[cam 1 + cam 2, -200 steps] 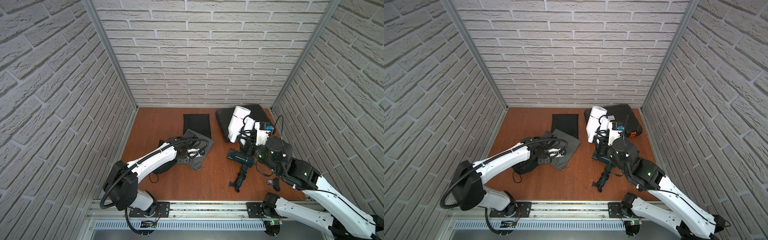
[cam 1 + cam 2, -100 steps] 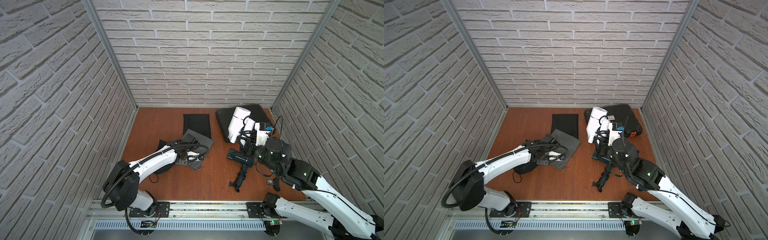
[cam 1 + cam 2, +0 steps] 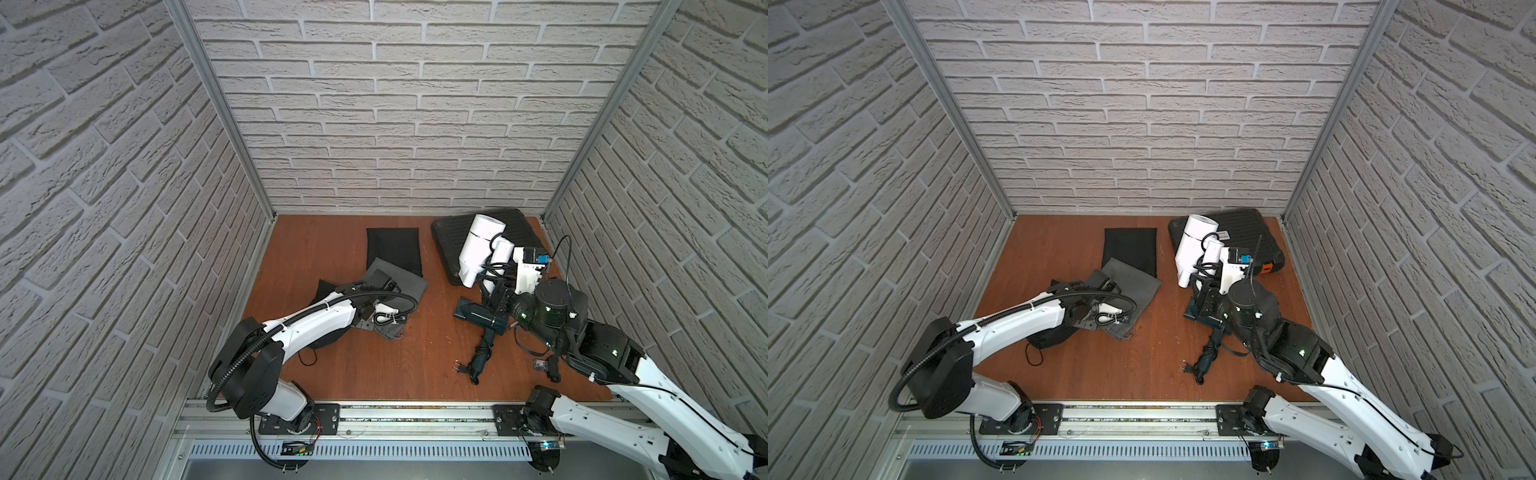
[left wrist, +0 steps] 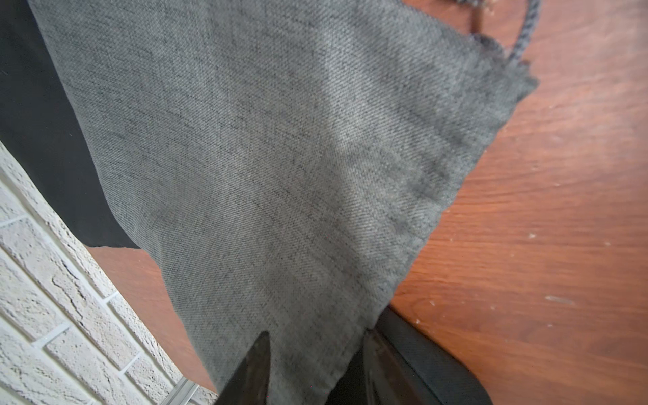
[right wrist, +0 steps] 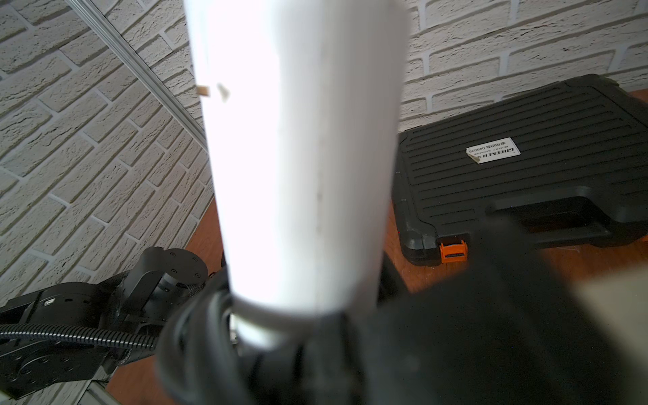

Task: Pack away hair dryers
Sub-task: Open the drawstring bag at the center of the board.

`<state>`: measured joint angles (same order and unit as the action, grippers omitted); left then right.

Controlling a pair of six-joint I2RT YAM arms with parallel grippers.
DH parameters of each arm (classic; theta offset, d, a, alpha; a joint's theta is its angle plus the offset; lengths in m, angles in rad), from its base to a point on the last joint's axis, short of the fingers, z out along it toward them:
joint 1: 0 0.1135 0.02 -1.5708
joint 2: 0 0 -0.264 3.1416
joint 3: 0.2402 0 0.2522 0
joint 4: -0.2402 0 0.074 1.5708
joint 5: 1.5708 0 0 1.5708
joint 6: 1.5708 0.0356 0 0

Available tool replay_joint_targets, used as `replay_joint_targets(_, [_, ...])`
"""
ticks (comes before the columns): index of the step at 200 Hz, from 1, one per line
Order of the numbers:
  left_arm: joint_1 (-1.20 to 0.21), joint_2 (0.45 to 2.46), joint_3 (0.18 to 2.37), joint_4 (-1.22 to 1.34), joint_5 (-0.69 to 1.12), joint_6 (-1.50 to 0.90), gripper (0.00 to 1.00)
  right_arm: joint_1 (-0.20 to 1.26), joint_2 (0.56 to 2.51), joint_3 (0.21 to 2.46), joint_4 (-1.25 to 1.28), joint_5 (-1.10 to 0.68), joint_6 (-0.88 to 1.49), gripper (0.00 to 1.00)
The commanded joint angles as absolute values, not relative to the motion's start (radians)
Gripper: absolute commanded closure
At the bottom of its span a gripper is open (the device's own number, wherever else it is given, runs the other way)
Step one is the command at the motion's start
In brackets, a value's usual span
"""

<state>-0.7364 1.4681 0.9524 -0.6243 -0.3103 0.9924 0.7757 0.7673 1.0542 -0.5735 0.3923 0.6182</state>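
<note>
Centre-left: left claw straddles grey pouch edge; pinched or loose, cannot tell. Right: right claw clenched on white hair dryer handle, raised before far black case. Teal hair dryer lies on counter, just nearer.

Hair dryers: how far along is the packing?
Done: maybe one; the lumpy black pouch under the left arm hides its contents. In hand: right gripper holds the white dryer aloft; left gripper straddles an edge of the grey pouch. Left: the teal dryer on the table.
</note>
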Motion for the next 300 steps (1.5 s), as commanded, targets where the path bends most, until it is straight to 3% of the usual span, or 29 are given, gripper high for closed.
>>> replay_joint_targets(1, [-0.743,1.464,0.928,-0.621,-0.32,1.035,0.58,0.769,0.747,1.053,-0.48,0.418,0.62,0.98])
replay_joint_targets(93, [-0.723,1.467,0.929,-0.611,-0.324,1.095,0.63,0.769,0.746,1.051,-0.477,0.421,0.621,0.98])
replay_joint_targets(170, [-0.716,1.486,0.951,-0.636,-0.307,1.115,1.0,0.769,0.735,1.051,-0.486,0.431,0.617,0.98])
replay_joint_targets(236, [-0.711,1.509,1.008,-0.617,-0.316,1.062,1.0,0.769,0.716,1.049,-0.5,0.435,0.619,0.98])
replay_joint_targets(300, [-0.641,1.668,1.457,-0.925,-0.219,0.695,1.0,0.77,0.676,1.114,-0.619,0.408,0.633,0.97])
